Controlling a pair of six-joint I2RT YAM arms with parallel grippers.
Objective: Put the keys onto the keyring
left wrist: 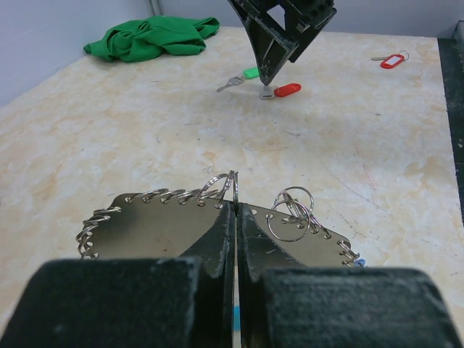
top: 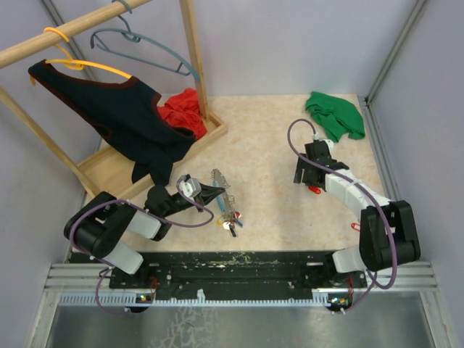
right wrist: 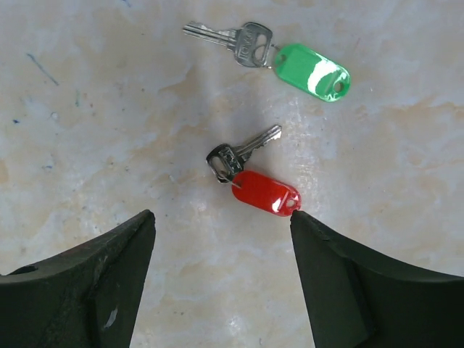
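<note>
The keyring [left wrist: 159,225] is a flat silvery piece edged with many small wire rings. My left gripper [left wrist: 236,206] is shut on its top edge and holds it upright left of centre [top: 220,185], with coloured tags [top: 230,221] hanging below. Two keys lie on the table: a red-tagged one [right wrist: 265,192] and a green-tagged one [right wrist: 312,71] beyond it. My right gripper [right wrist: 221,214] hangs open just above the red-tagged key, its right fingertip [right wrist: 299,217] at the tag's end. In the left wrist view both keys [left wrist: 287,90] lie under the right gripper [left wrist: 279,36].
A crumpled green cloth [top: 335,114] lies at the back right. A wooden clothes rack [top: 194,58] with hangers, a dark vest [top: 123,119] and a red cloth [top: 185,112] fills the back left. Another red-tagged key [top: 357,225] lies beside the right arm.
</note>
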